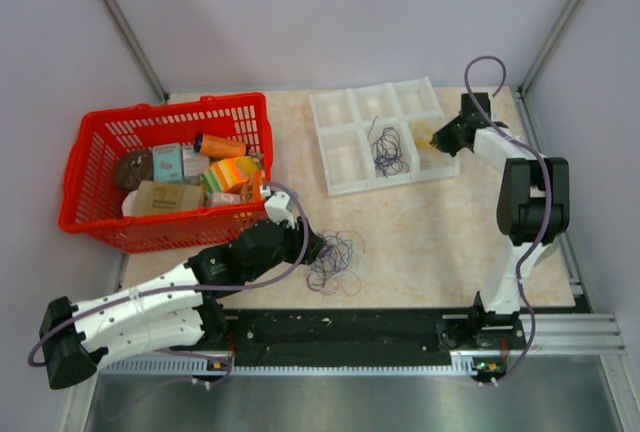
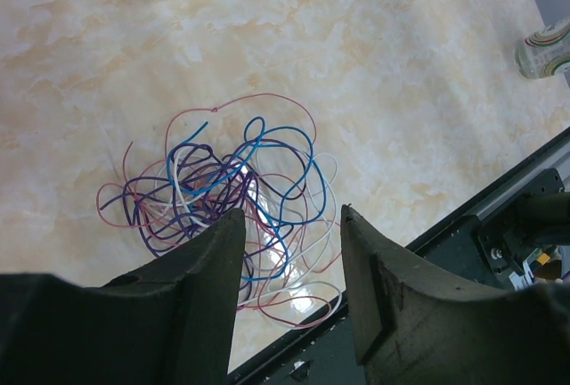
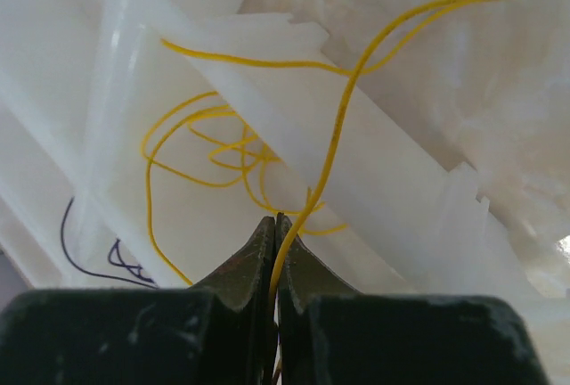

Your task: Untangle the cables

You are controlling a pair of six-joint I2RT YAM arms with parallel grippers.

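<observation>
Hovering the left claw [image 2: 291,216], jaws apart, just above the tangled cables [image 2: 223,180] lying on the worktop [image 2: 401,73] near its front edge, apparently lining up on a strand, while clamping the right claw [image 3: 278,220] on a yellow wire [image 3: 337,126] over the white tray [image 1: 345,162], probably sorting by colour.

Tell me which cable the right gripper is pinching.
The yellow cable, clamped in the shut right gripper; the purple, blue and pink tangle lies loose.

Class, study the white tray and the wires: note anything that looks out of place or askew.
One yellow wire, pinched in the shut right gripper, drapes across the white tray wall instead of lying inside a compartment. Its far loop sticks out past the rim.
</observation>
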